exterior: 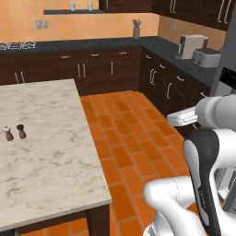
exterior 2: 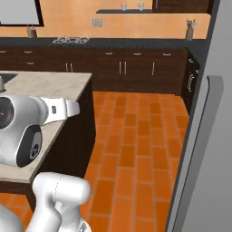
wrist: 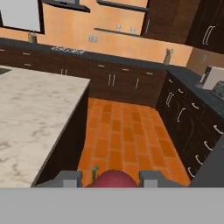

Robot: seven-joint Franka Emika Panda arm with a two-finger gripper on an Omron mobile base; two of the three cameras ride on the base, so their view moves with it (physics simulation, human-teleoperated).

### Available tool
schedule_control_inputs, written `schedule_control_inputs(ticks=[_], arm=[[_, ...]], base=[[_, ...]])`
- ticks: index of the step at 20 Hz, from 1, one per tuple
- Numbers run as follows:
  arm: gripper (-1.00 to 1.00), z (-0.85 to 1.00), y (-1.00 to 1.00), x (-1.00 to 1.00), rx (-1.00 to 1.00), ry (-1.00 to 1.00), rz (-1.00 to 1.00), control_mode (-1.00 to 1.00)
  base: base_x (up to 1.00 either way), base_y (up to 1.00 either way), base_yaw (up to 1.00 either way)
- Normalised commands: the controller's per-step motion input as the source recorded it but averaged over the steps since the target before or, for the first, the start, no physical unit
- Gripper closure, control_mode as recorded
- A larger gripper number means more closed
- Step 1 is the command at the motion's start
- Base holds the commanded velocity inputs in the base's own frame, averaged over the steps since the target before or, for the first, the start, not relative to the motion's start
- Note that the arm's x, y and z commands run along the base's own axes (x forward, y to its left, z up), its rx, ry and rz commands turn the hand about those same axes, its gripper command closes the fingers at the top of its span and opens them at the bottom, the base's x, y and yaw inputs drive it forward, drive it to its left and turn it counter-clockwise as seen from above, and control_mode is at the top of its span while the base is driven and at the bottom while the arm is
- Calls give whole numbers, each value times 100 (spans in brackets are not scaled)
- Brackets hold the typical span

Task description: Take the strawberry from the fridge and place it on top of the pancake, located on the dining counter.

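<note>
In the hand view, my gripper [wrist: 111,177] is shut on the strawberry [wrist: 114,180], a dark red rounded berry with a bit of green at its left, held between the two grey fingertips [wrist: 70,177]. The dining counter [wrist: 30,109], a beige marble slab on a dark wood base, lies to the left and below the hand, and it also appears as the dining counter [exterior: 46,147] and the dining counter [exterior 2: 45,86]. The grey fridge [exterior 2: 204,136] stands close on the right, with its black panel on the fridge [exterior: 227,76]. The pancake is out of view.
Two small shakers [exterior: 14,132] stand on the marble slab. Orange tiled floor [exterior: 129,138] runs between the slab and the dark cabinets [exterior: 170,87]. A toaster [exterior: 205,57] and a coffee machine [exterior: 190,45] sit on the black worktop at the right.
</note>
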Motion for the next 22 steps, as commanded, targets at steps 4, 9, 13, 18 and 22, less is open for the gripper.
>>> schedule_control_inputs(ticks=[4, 9, 13, 18, 22], arm=[[100, 0, 0, 0, 0, 0, 0, 100], [100, 0, 0, 0, 0, 0, 0, 100], [100, 0, 0, 0, 0, 0, 0, 100], [100, 0, 0, 0, 0, 0, 0, 100], [100, 0, 0, 0, 0, 0, 0, 100]], base=[[-100, 100, 17], [-41, 100, 10], [1, 100, -27], [-86, 81, -49], [-100, 8, -22]])
